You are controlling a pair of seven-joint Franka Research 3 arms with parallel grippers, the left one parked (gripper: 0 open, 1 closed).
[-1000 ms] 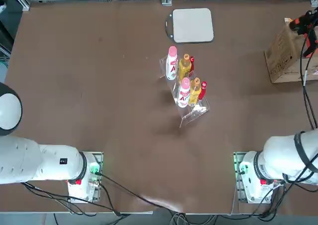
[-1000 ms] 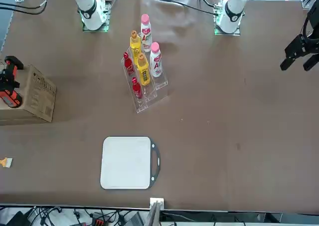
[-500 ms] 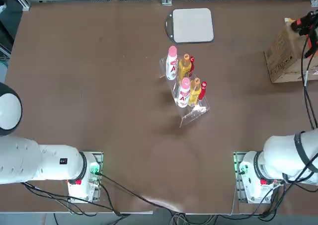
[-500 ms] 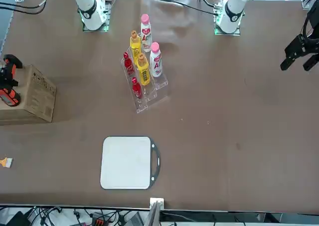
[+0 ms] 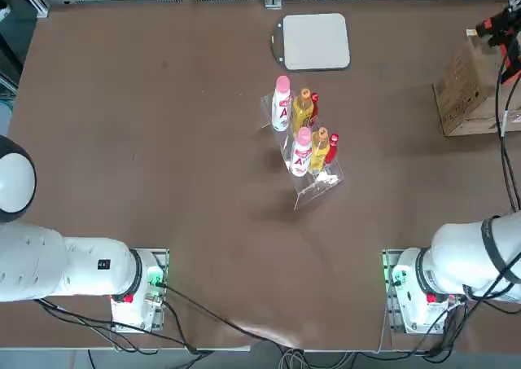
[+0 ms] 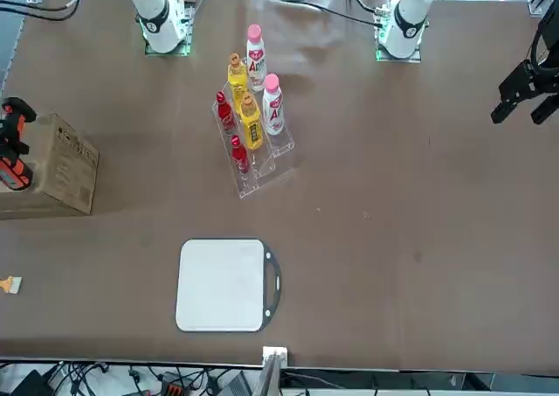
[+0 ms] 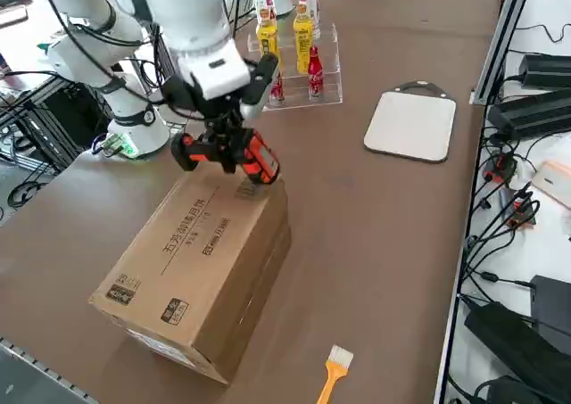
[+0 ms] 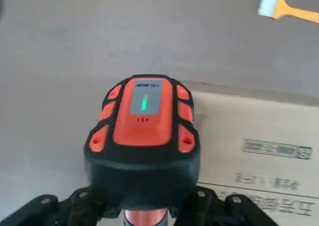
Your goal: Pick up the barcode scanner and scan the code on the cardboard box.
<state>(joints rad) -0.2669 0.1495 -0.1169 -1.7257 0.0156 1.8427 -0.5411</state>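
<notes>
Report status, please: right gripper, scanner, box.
Right gripper shut on barcode scanner, above cardboard box far end. Green light showing on scanner. Nothing in the way.

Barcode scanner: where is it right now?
In the right side view the barcode scanner is held in the right tool, above the top edge of the cardboard box on the end nearest the bottle rack.

The right hand (image 7: pixel 229 150), fingers clamped, hangs low from its bent arm.

Brown table (image 5: pixel 163 141) bears cardboard box (image 7: pixel 201 261), grey pad (image 5: pixel 316 41), brush (image 7: pixel 332 370).
</notes>
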